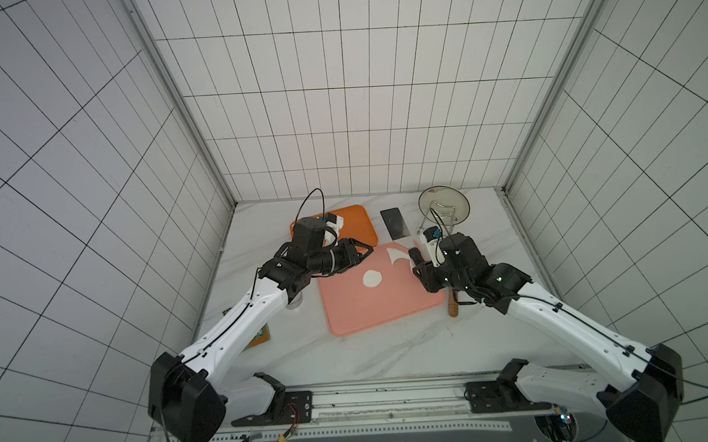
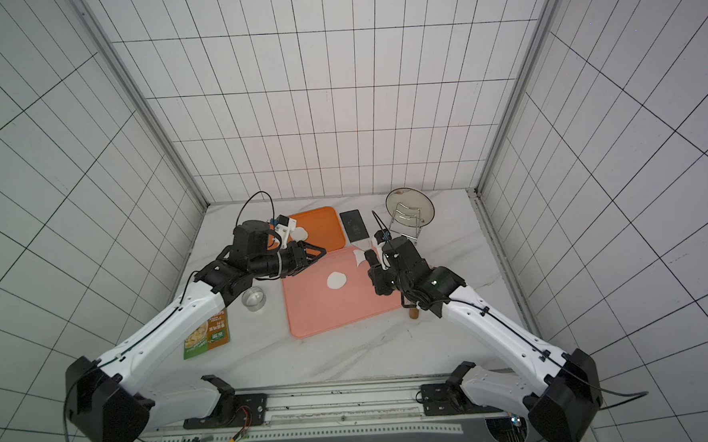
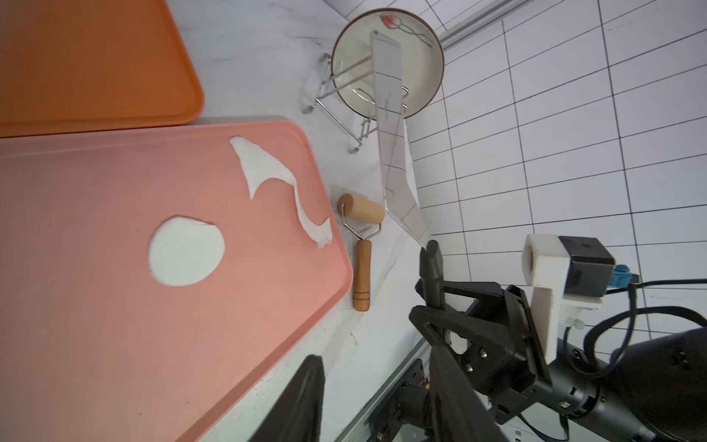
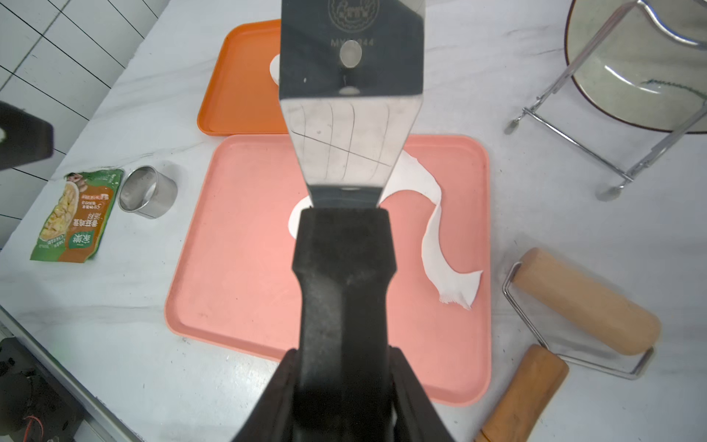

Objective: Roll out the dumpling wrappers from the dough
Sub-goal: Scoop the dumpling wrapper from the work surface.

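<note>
In both top views, a spatula [image 1: 394,225] is held tight by its black handle in the right claw [image 1: 415,257], and the blade is pointed at the back wall. The left claw [image 1: 363,252] is seen over the far left corner of the pink tray [image 1: 374,316]. Its fingers are apart and nothing is between them. One round wrapper [image 1: 372,278] is laid flat near the middle of the pink tray. The dough [image 1: 398,256], a ragged curved strip, is found near the far right corner, close by the right claw. In a top view, a white round thing [image 2: 300,233] is seen on the orange tray [image 2: 323,227]. It is partly hidden by the left arm, so it is only likely another wrapper.

In the left wrist view, the wrapper [image 3: 186,250] and the dough [image 3: 283,183] are seen apart on the pink tray. A roller [image 3: 361,229] is laid on the table just beside that tray.

In the right wrist view, the wrapper [image 4: 295,220] is mostly hidden under the spatula handle. A ring [image 4: 147,191] is left on the table.

The wrapper looks thin and soft. It could be torn or folded if the blade is pushed in too steeply. It could be bunched up if it is stuck to the tray. It could slide off if the blade is tipped while it is carried. The dough could be dragged along too, since it lies so close.
</note>
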You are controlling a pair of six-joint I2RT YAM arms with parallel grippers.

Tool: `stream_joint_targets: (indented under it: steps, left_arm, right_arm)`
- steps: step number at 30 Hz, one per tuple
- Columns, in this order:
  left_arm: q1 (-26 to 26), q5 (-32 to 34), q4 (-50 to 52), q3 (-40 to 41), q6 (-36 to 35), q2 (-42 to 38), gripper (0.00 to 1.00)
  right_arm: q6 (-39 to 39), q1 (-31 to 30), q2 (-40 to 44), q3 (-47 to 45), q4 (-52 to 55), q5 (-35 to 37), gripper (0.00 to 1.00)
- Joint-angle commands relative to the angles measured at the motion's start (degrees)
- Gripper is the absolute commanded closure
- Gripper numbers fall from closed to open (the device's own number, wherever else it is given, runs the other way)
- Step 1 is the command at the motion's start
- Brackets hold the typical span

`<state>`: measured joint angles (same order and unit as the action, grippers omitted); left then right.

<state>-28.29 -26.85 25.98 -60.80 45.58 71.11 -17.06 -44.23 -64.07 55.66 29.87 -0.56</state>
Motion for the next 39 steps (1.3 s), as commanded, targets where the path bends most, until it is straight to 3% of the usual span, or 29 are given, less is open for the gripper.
stream_joint_targets:
  steps: [1,6,11,27,39]
  left_arm:
    - [1.20,8.06,10.70,2.69,-4.39,-2.16,0.50]
    - [1.84,18.57,22.48,4.94,-6.30,-1.45,0.46]
    - [2.19,26.02,26.32,8.62,-4.68,1.67,0.49]
    - [1.73,21.74,14.67,15.50,-6.37,14.27,0.70]
    - [-2.01,22.10,14.10,16.93,-8.44,16.51,1.00]
  right_arm:
    - [1.75,0.11,2.30,1.01,4.86,1.31,1.00]
    - [1.53,-0.07,1.80,2.91,13.73,-0.29,1.00]
    - [0.87,-0.92,1.30,4.19,20.82,-2.12,1.00]
    - [1.05,-5.76,-4.72,5.08,29.31,-8.83,1.00]
    - [3.16,-7.48,-11.29,8.37,34.50,-11.85,1.00]
